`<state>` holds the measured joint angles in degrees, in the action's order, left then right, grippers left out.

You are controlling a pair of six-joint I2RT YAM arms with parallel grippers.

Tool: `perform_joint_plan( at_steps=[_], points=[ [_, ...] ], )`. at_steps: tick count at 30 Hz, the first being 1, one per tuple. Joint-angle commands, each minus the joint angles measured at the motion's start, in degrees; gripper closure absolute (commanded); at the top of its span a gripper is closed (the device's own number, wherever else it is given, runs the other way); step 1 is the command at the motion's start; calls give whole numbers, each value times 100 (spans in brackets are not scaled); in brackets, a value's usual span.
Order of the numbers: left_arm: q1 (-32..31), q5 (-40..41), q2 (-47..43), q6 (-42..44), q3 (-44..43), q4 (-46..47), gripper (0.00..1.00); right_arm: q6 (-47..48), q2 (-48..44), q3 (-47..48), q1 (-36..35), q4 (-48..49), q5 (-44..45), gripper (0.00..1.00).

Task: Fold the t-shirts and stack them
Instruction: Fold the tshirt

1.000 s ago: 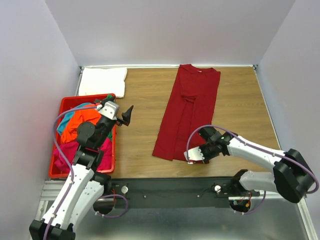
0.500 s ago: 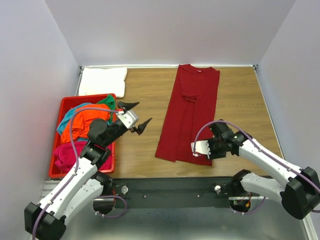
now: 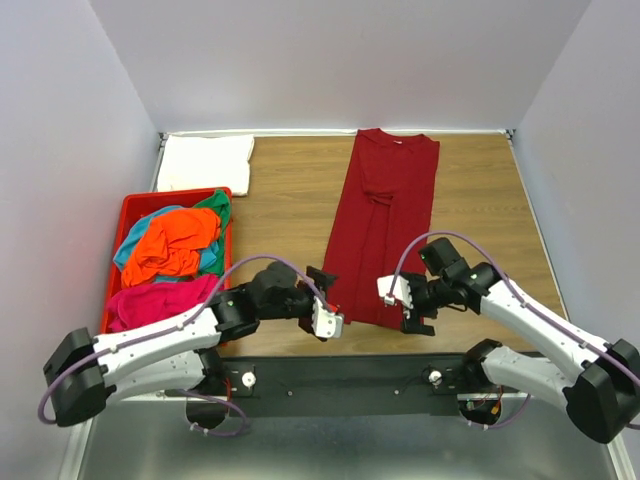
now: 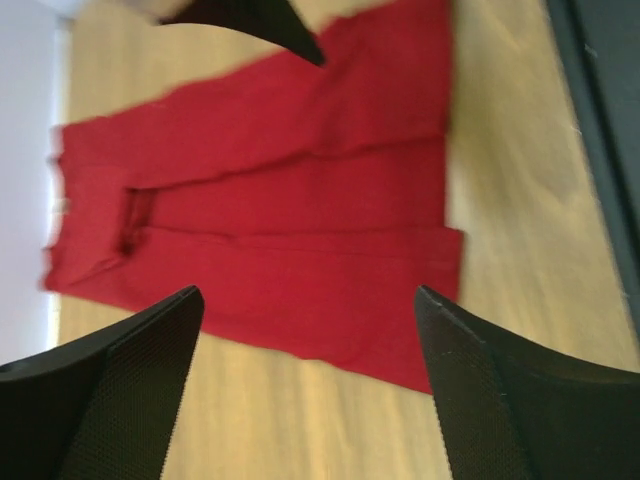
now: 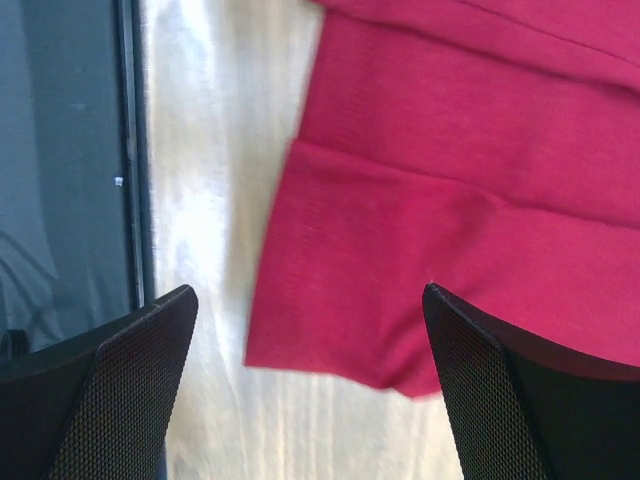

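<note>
Dark red cotton is lying between two black pincers. The left pincer (image 3: 327, 299), jaws spread wide and holding nothing, is hanging at the near left corner of the dark red t-shirt (image 3: 381, 220). The right pincer (image 3: 402, 307), equally wide and empty, is hanging at its near right corner. The shirt is lying lengthwise on the wooden desk (image 3: 280, 190), its collar tag too small to read. A white t-shirt (image 3: 205, 162) is sitting folded far left, and an orange t-shirt (image 3: 172, 243) is topping the red bin (image 3: 108, 308).
</note>
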<state>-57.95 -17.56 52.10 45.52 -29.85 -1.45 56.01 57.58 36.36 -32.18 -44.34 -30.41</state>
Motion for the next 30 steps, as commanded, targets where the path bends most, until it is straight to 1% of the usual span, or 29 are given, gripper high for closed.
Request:
perform_joint_plan(
  at_steps=[1,2,5,10,12,14,18,21,22,24,28,29,30],
  points=[
    [-382,552,537,361,58,-277,12,-54,121,-296,-332,443,-44,0],
    [-453,570,773,370,32,-285,15,-81,148,-383,-454,583,52,1],
    [-612,587,1231,379,-73,-329,17,-143,235,-506,-718,794,263,2],
    [-708,666,1724,405,-127,-294,20,-204,385,-665,-1026,1120,589,5],
    [-717,797,1926,353,-127,-163,29,-196,438,-718,-1079,1277,842,7],
    [-717,886,2050,344,-118,-110,32,-213,447,-893,-1079,1436,1072,8],
    [-717,1158,2217,432,-39,66,31,-257,394,-1025,-1079,1638,1494,11],
    [-717,1272,2287,484,75,119,26,-318,377,-1130,-1079,1761,1696,16],
    [-717,1369,2305,493,93,267,25,-310,385,-1148,-1079,1770,1749,16],
    [-717,1483,2427,502,137,364,23,-301,385,-1201,-1079,1779,1845,19],
    [-717,1458,2761,511,32,330,25,-292,394,-1254,-1079,1806,1969,23],
    [-709,1431,2849,502,14,321,29,-318,394,-1254,-1079,1806,1987,26],
    [-709,1414,3024,493,-38,304,31,-336,403,-1245,-1079,1806,2030,27]
  ],
)
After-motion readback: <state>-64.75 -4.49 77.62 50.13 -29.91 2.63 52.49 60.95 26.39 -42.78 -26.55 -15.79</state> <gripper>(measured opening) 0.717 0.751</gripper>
